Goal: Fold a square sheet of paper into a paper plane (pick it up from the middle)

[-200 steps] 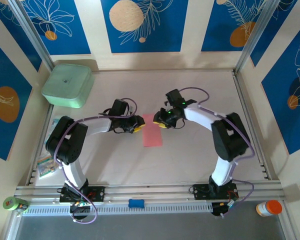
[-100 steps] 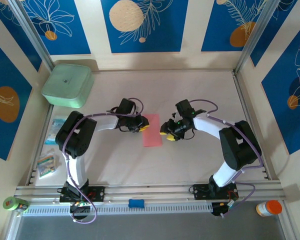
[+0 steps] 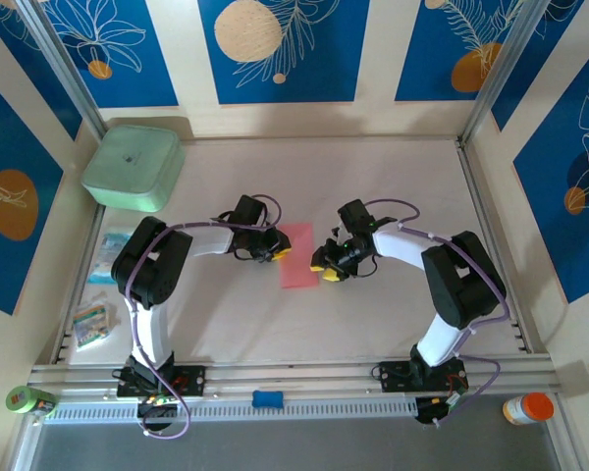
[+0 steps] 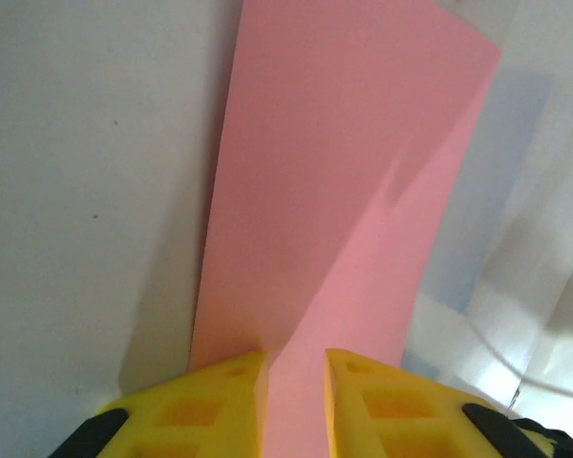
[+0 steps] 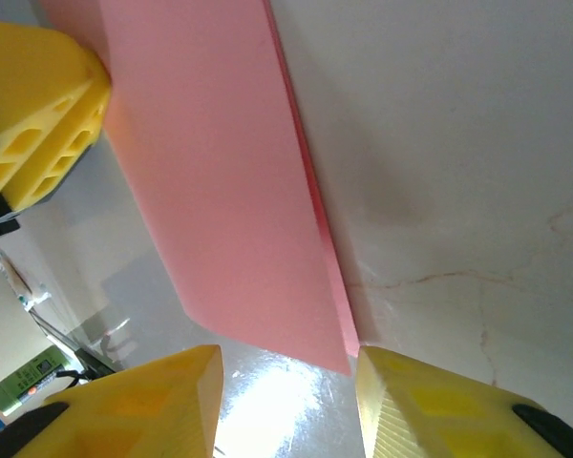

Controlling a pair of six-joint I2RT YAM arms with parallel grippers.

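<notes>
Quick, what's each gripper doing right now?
Left gripper: jaws narrow around the square sheet of paper, firm grip cannot be told.
Right gripper: open, holding nothing, beside the paper's edge.

The pale cream bench (image 3: 373, 314) is boxed in by walls (image 3: 324, 59) of deep blue panels. These carry white leaf line-drawings and tan and orange discs, and cream strips divide them. Slanting aluminium posts (image 3: 64, 69) stand at the back corners, and an aluminium rail (image 3: 294, 375) runs along the near edge. The light is even, with soft glare on the bench in the wrist views.
</notes>
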